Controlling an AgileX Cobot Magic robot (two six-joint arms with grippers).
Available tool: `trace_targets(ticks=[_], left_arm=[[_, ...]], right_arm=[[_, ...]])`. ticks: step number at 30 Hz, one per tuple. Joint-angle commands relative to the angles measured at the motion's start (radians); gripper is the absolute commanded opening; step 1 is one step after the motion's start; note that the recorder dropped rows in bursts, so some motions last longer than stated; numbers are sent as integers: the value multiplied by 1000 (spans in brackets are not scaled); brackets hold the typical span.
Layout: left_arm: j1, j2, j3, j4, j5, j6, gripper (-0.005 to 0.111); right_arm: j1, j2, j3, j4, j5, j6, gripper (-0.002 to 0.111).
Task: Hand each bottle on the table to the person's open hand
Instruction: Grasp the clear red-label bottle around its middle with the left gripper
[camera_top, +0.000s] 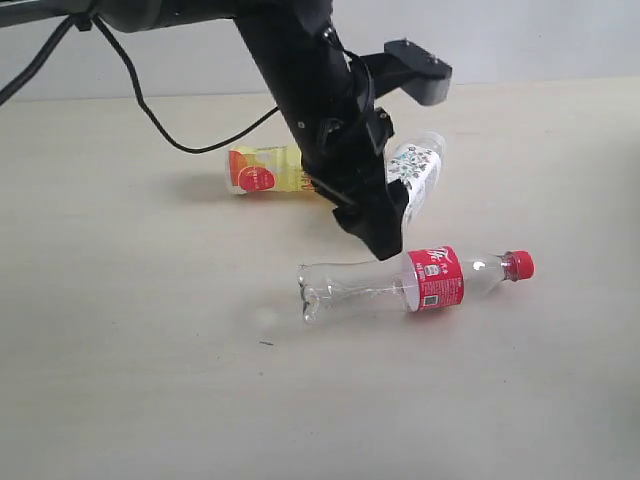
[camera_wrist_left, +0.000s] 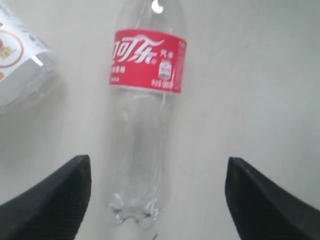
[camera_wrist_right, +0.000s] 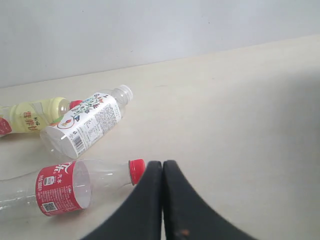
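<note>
A clear bottle with a red label and cap (camera_top: 432, 280) (camera_wrist_left: 147, 60) (camera_wrist_right: 57, 187) lies on its side on the beige table (camera_top: 150, 380). My left gripper (camera_top: 385, 235) (camera_wrist_left: 157, 160) hovers just above the bottle's clear body, open wide with one finger on each side near its base, touching nothing. Behind the arm lie the yellow bottle (camera_top: 262, 170) (camera_wrist_right: 30, 115) and one clear bottle with a green-white label (camera_top: 415, 175) (camera_wrist_right: 85, 125), both on their sides. My right gripper (camera_wrist_right: 163, 162) is shut and empty, off beyond the red cap. No hand shows, and a second green-white bottle is out of view.
The left arm's black links and cable (camera_top: 170, 130) reach down from the upper left, covering part of the yellow bottle. A pale wall (camera_wrist_right: 150, 30) runs behind the table's far edge.
</note>
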Motion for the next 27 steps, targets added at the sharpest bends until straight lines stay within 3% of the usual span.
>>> trace_targets(ticks=[1,8,16,27], left_arm=[[-66,-9,-6,185,-23,-78,71],[-95,-1,-6,185,-86,-76,72],[-95,78,-6,187,-96,-53,86],[-95,151,-6,214,-127,-48,86]], right_arm=[[-5,7,5,0,-12,-2,0],[-5,7,5,0,-9,-2,0],[-5,7,5,0,-9,-2,0],[-5,7,5,0,-9,-2,0]])
